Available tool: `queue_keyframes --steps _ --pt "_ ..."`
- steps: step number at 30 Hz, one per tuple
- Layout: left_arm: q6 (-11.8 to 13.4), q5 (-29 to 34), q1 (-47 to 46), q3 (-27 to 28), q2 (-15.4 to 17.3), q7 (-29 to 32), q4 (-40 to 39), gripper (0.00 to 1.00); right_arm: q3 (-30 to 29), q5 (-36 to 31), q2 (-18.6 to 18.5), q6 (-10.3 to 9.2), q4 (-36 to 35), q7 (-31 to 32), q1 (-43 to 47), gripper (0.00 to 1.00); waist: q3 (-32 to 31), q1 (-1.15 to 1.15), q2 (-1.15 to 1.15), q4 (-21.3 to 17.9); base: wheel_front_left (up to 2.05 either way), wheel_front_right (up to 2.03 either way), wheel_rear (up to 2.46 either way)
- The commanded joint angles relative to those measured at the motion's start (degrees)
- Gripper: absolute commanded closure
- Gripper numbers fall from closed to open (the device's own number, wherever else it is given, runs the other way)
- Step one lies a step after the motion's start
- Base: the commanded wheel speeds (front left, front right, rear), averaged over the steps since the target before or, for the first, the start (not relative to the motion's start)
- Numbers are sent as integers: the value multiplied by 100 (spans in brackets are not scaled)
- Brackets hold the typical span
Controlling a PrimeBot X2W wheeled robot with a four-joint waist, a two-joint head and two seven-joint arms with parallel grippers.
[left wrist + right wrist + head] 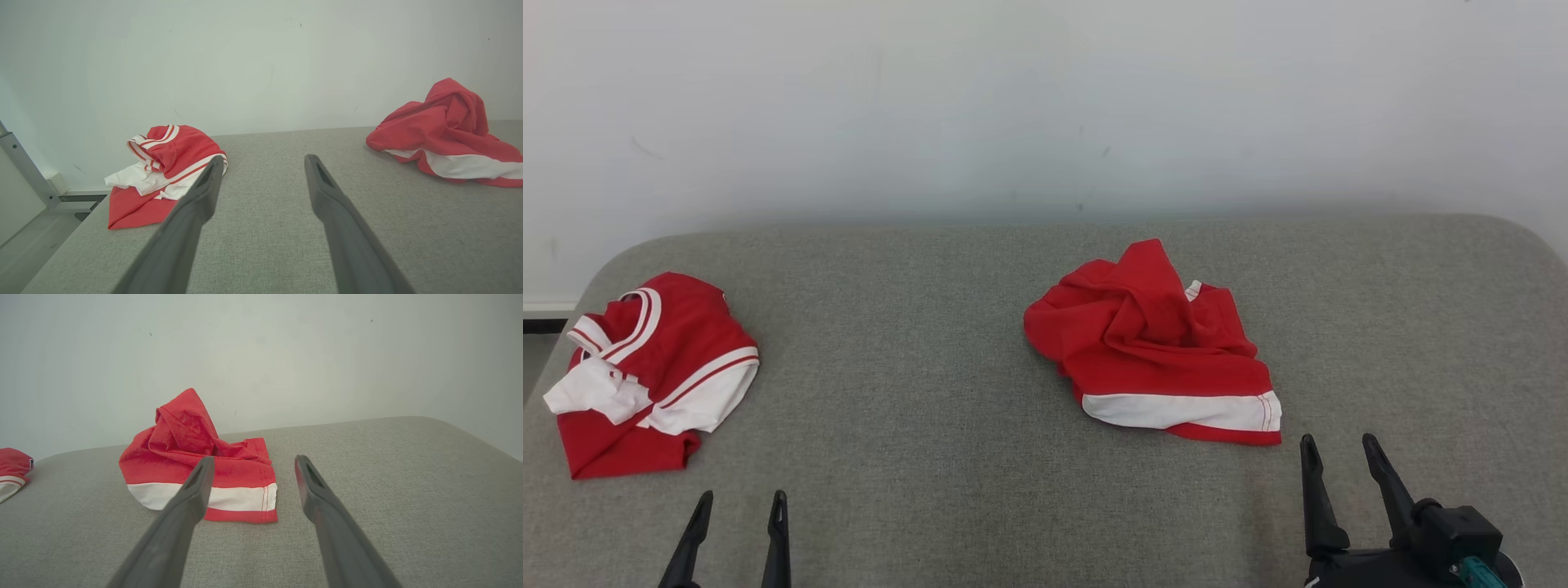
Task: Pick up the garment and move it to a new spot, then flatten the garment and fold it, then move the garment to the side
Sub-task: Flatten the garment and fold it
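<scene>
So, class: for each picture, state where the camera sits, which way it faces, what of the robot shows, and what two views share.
Head view: on the head, facing forward and down over the grey surface toward the wall; left gripper lower left, right gripper lower right.
Left wrist view: on the left wrist, looking along its open fingers at the striped garment.
Right wrist view: on the right wrist, looking along its open fingers at the crumpled garment.
Shared: both wrist views show both garments.

The left tool [743, 500] and right tool [1339, 445] had long, dark, tapering fingers. A black housing [1454, 531] with a teal fitting backed the right.
</scene>
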Motion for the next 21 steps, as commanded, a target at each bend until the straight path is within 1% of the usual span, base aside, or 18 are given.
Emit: queue_keyframes --steps 1,6,11,14,21 --pt "3 57 18 24 -21 -19 18 0 23 -19 12 20 -13 -9 -19 0 1 0 0 1 0 0 0" --pt "-33 68 -27 52 -45 -19 50 0 148 -137 12 20 78 37 -383 0 30 0 0 11 0 0 0" --pt "-99 89 -148 -28 -99 -19 95 0 159 -402 12 20 513 190 -944 0 108 0 0 104 0 0 0" --pt "-145 106 -236 -78 -134 -19 125 0 143 -559 -73 20 954 335 -1332 0 215 0 0 178 0 0 0" --pt "-267 141 -463 -107 -211 -19 256 0 -15 -654 -350 20 2104 343 -2097 0 452 0 0 343 0 0 0"
